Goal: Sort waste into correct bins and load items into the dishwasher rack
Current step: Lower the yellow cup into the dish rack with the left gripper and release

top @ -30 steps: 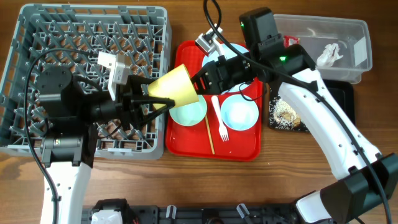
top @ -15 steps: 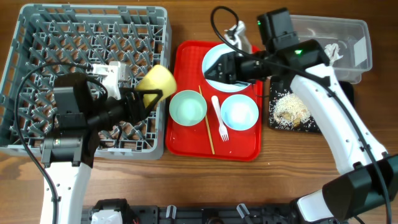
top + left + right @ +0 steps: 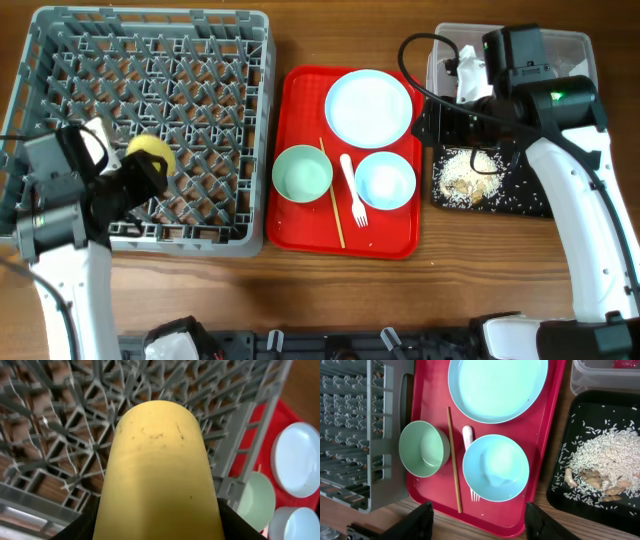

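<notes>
A yellow-green cup (image 3: 150,156) hangs over the middle part of the grey dishwasher rack (image 3: 150,60), and my left gripper (image 3: 140,175) is shut on it. The left wrist view is filled by the cup (image 3: 159,460), with the left gripper (image 3: 160,530) clamped on either side. My right gripper (image 3: 428,122) hovers by the red tray's right edge; its fingers (image 3: 422,520) stand wide open and empty. On the red tray (image 3: 300,85) lie a plate (image 3: 369,108), a green bowl (image 3: 302,172), a blue bowl (image 3: 385,180), a fork (image 3: 355,205) and a chopstick (image 3: 332,200).
The clear tub (image 3: 580,42) stands at the back right, partly under my right arm, with a red wrapper (image 3: 626,363) inside. In front of it the black tray (image 3: 520,195) holds beige food scraps (image 3: 465,175). The rack's upright pegs sit just under the cup.
My right gripper has opened, let go of the cup and pulled back right from over the red tray. My left arm carried the cup left, from the rack's right edge to its middle.
</notes>
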`<state>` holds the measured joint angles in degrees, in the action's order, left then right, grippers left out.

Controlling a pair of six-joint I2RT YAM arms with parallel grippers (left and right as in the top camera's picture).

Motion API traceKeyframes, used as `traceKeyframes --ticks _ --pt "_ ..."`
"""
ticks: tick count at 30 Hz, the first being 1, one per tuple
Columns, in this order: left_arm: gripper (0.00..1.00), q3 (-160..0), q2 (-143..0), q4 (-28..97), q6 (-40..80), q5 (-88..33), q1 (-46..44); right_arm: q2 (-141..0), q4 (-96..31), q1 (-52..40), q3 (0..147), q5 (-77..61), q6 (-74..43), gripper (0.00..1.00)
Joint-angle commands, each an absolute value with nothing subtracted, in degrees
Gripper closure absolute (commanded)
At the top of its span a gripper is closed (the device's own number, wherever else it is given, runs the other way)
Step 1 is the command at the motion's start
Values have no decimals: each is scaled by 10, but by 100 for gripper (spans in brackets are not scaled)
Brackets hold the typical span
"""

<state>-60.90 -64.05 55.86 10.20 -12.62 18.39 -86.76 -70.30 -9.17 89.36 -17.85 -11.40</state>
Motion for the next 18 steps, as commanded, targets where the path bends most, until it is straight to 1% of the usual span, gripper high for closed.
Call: traceKeyframes --ticks 1,6,7,8,10,11,12,13,14,15,17,18 --pt "80 -617 -700 578 109 -119 187 -863 -704 -91 896 -167 -105 40" --pt "79 -617 -786 547 109 -119 187 -863 -704 -91 896 -167 -105 38" --pt "76 -617 -798 542 109 -119 187 -863 -705 -91 896 -167 -105 38" --pt "63 -617 -811 540 109 -119 187 -863 -707 -91 896 -167 -105 38" --pt "49 -617 -830 541 109 -119 187 -863 -708 -91 896 -167 -105 38" --pt "18 -617 -838 543 109 -119 187 -863 -708 -91 896 -167 -105 37" --pt "0 -617 -842 543 109 -119 187 -863 -708 -91 896 -167 -105 36" --pt "0 -617 -842 542 109 -119 187 -863 -708 -91 896 -167 -106 32" --pt "0 -618 -840 540 109 -119 187 -863 -708 -91 896 -168 -107 22" --pt "0 -624 -835 538 109 -119 187 -863 -712 -91 896 -167 -106 11" --pt "0 -640 -829 538 109 -119 187 -863 -713 -91 896 -168 -106 0" --pt "0 -653 -823 538 110 -122 187 -863 -712 -91 896 -168 -106 0"
